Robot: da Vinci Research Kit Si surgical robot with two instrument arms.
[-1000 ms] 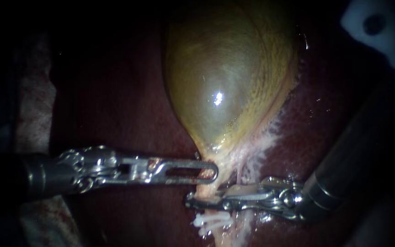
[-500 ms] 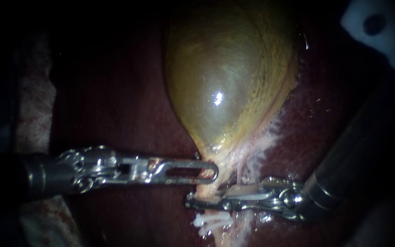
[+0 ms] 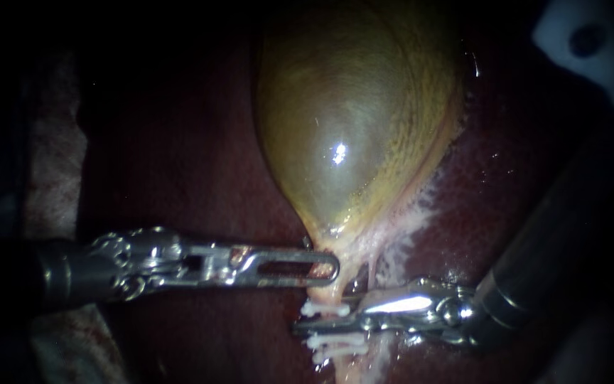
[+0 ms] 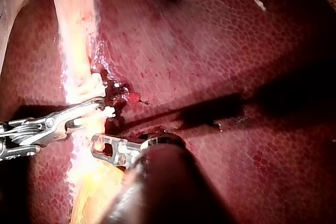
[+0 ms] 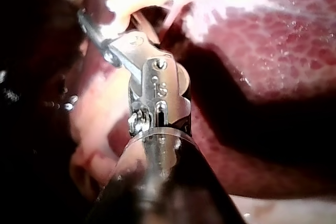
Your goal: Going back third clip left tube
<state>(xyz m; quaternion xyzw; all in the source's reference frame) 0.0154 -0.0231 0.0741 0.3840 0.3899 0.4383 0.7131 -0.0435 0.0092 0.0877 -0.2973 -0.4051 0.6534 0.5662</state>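
Observation:
The yellow-green gallbladder (image 3: 349,121) lies on the dark red liver (image 3: 179,156) and narrows down into a pale tube (image 3: 325,291). My left instrument (image 3: 321,269) reaches in level from the left, its slotted jaws shut on the gallbladder's neck. A white clip (image 3: 321,309) sits across the tube just below it. More white clips (image 3: 335,347) sit lower down. My right instrument (image 3: 314,326) lies across the tube between them, jaws slightly open and holding nothing. In the left wrist view its jaws (image 4: 97,106) are beside the clip (image 4: 108,112).
Pale fatty strands (image 3: 406,220) run along the gallbladder's right edge. Stained pale cloth (image 3: 51,163) borders the liver on the left. A white object with a dark hole (image 3: 591,50) sits at the upper right, above my right instrument's dark shaft (image 3: 556,235).
My right instrument's jaws have come off the tube and dropped slightly, uncovering a new white clip on the tube above them. My left instrument has kept its hold.

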